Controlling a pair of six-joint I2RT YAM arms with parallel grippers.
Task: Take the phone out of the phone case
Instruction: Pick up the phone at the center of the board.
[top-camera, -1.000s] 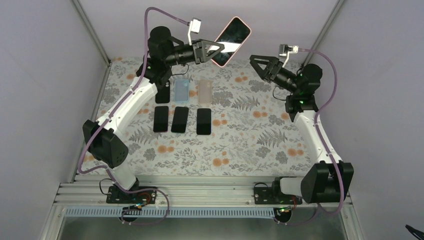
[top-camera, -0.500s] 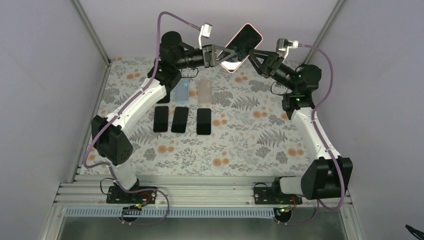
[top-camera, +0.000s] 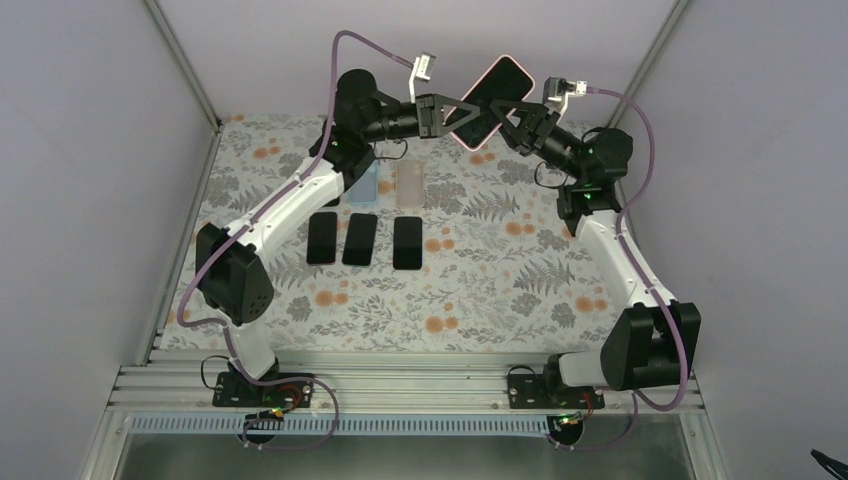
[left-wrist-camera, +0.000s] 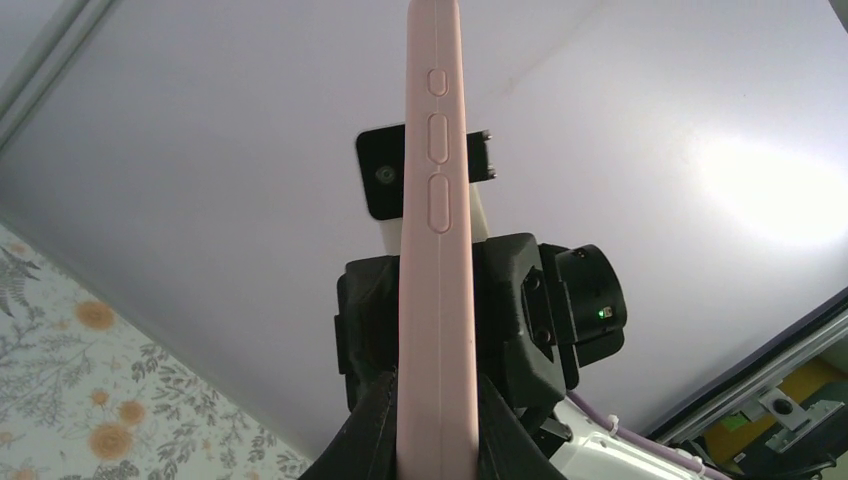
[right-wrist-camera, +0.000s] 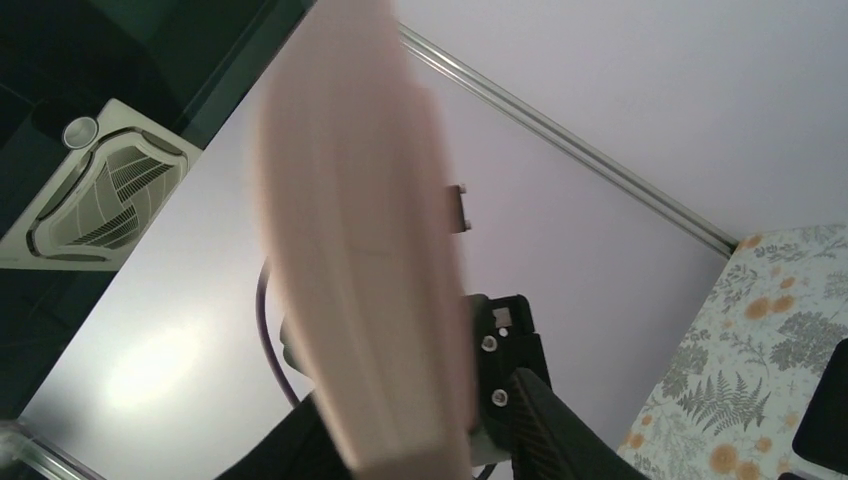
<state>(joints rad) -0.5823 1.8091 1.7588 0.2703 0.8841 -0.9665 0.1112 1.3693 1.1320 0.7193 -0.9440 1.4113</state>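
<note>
Logging the change first: your right gripper (top-camera: 517, 118), which stood near the load and mostly open a second ago, has started closing. It now sits at the lower right end of the phone (top-camera: 494, 92), its jaws narrowing as the phone arrives

Item, phone: held high in the air over the far side of the table (top-camera: 480, 290), screen up and tilted, seated in its pink case (left-wrist-camera: 433, 250). It has been carried rightward to meet the right arm

Item, left gripper (top-camera: 452, 108): jaws closed tight on the case across its flat faces at the near end. The left wrist view shows a finger pressed on either side of the pink edge. This grip is unchanged

Item, right gripper: jaws partly closed and straddling the case in the right wrist view, where the case is blurred and fills much of the frame. You cannot tell whether the pads touch it yet

Item, table stock: three bare black phones (top-camera: 360, 238) in a row, two empty cases (top-camera: 410, 183) behind them, none disturbed

Reading for you: the approach looks finished and the second hold is forming, so peeling the case off the phone has not begun. Check the right grip before you pull
</note>
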